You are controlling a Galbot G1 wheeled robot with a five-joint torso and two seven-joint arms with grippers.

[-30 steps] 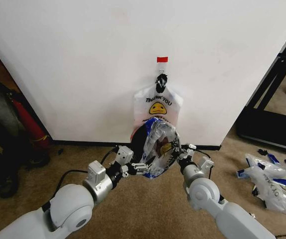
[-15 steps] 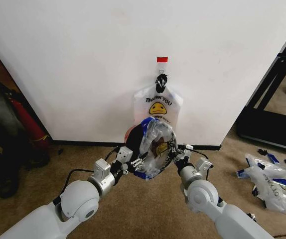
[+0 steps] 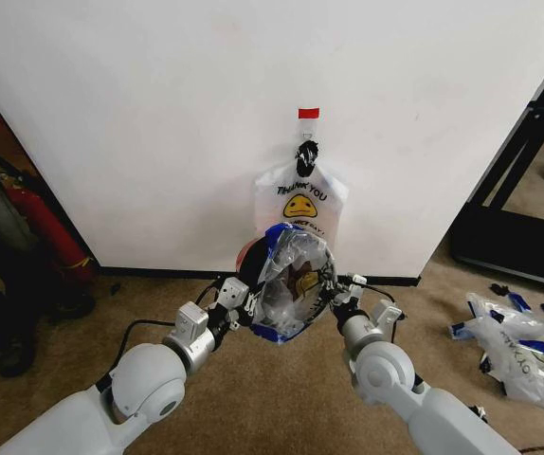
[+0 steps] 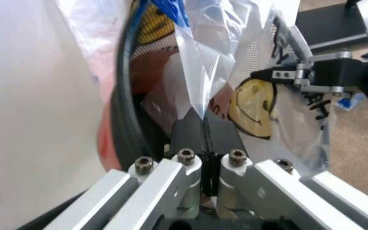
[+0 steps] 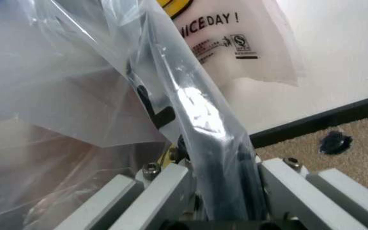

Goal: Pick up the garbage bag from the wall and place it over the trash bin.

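We are holding the garbage bag (image 3: 291,277) stretched between our two grippers, low in front of the wall (image 3: 158,114) and over the trash bin (image 3: 249,258), whose dark rim and red side are peeking out behind the plastic on the left. Our left gripper (image 3: 250,310) is pinching the bag's edge with its jaws clenched together on a fold of plastic, plain in the left wrist view (image 4: 203,129). Our right gripper (image 3: 333,296) is gripping the opposite edge; plastic is draping over its jaws in the right wrist view. Another printed bag (image 3: 300,204) is hanging from the black hook (image 3: 306,152) under the red tape strip (image 3: 308,113). A fire extinguisher (image 3: 49,227) is standing well apart on the left, more bags (image 3: 514,341) are lying on the carpet to the right, and open carpet is lying beneath our arms.
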